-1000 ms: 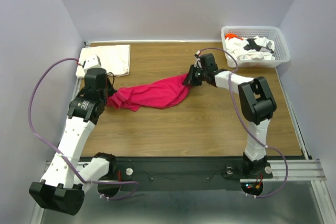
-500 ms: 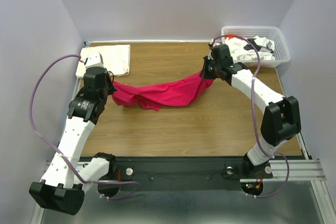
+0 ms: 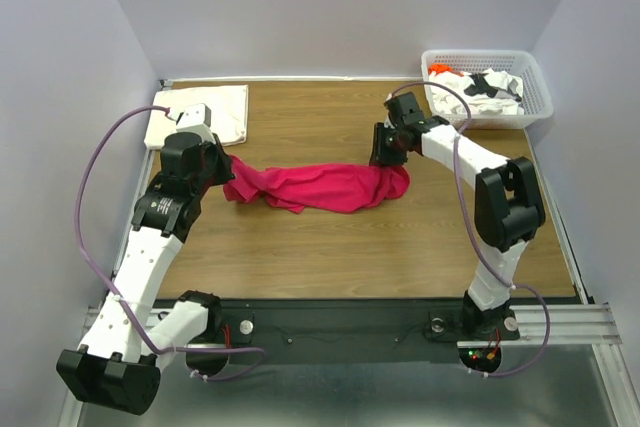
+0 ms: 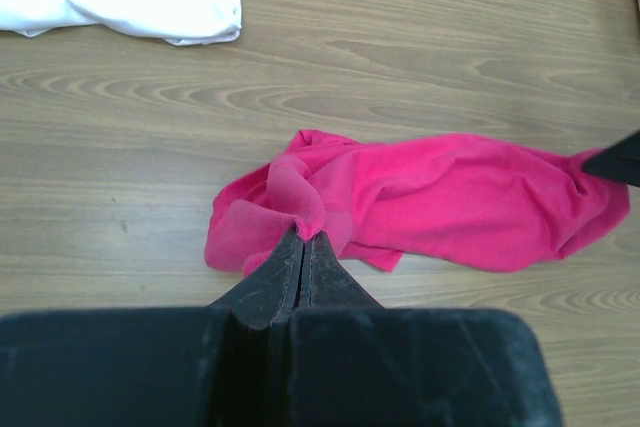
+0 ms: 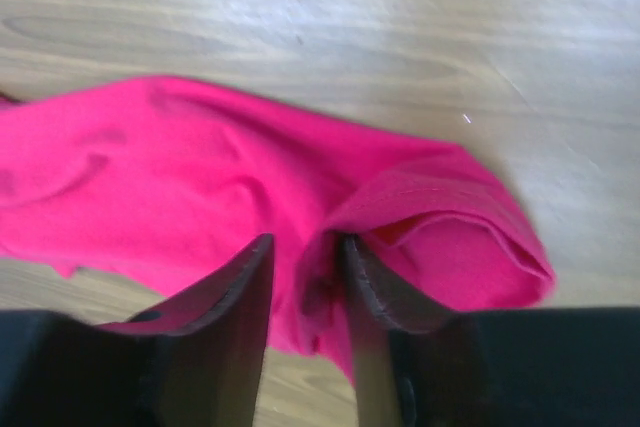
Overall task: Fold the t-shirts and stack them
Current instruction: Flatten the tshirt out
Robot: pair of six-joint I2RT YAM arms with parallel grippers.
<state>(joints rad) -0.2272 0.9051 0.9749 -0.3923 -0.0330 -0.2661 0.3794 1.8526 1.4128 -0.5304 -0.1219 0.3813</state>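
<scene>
Across the middle of the wooden surface [image 3: 350, 247] lies the magenta-red shirt [image 3: 330, 187], drawn out into a long rumpled band running left to right. Its left end goes into the left pincer [image 4: 303, 237], whose two fingers are pressed together on a small fold of the cloth. In the left wrist view the fabric bunches up right at the fingertips and the rest spreads away to the right. The right end of the shirt rests on the surface in a loose rolled heap with a hem showing.

The right pincer [image 5: 305, 242] stands over that right end with its fingers spread apart. Red cloth shows in the gap between them and beneath them, and as far as the right wrist view shows, neither finger clamps it.

At the far left corner a cream shirt [image 3: 215, 112] lies flat as a neat rectangle; seen from above, the left arm's wrist overlaps its near edge. At the far right corner stands a white lattice basket [image 3: 537, 97] holding crumpled shirts [image 3: 480, 87], white with black print and a bit of orange. The basket is well apart from the red shirt, and the right arm bends from the near right toward the far middle of the surface.
</scene>
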